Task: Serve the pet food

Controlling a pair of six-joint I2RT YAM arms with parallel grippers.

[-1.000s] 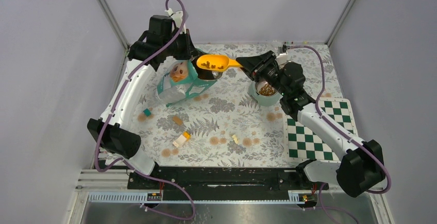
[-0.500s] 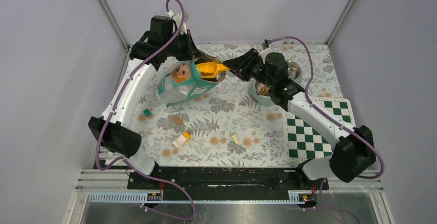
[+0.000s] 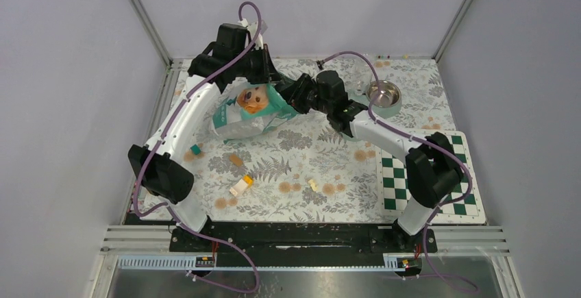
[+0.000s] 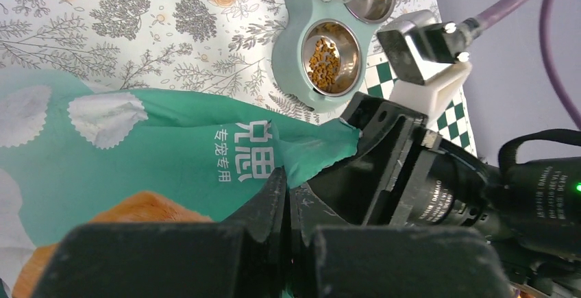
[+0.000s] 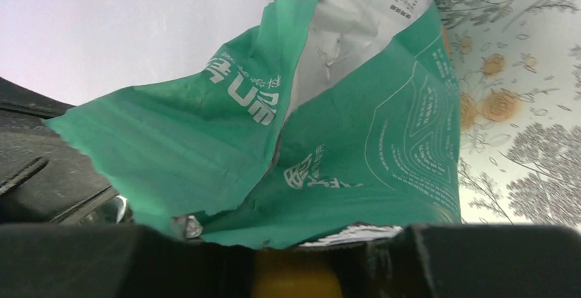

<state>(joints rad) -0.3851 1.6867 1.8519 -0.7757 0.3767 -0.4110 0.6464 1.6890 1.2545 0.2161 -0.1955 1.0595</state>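
The teal bag (image 3: pixel 248 111) with a golden retriever on it lies on the mat at the back left. My left gripper (image 3: pixel 267 81) is shut on the bag's torn top edge (image 4: pixel 322 149) and holds the mouth up. My right gripper (image 3: pixel 290 95) is pressed against the bag's mouth (image 5: pixel 342 140), shut on the yellow scoop's handle (image 5: pixel 298 277). The scoop's cup is hidden inside the bag. Pet food (image 4: pixel 327 58) lies as brown kibble in one steel cup of the teal double bowl (image 4: pixel 291 51). In the top view my right arm hides that cup.
The second steel cup (image 3: pixel 384 93) of the double bowl holds nothing. Small toy blocks (image 3: pixel 240 187) lie scattered on the floral mat, one teal block (image 3: pixel 196 150) near the bag's foot. A green checkerboard (image 3: pixel 438 168) lies at the right.
My right arm has swung left and pushed the yellow scoop, seen earlier with kibble in it, into the bag's mouth. The left gripper and the bag top have shifted slightly right.
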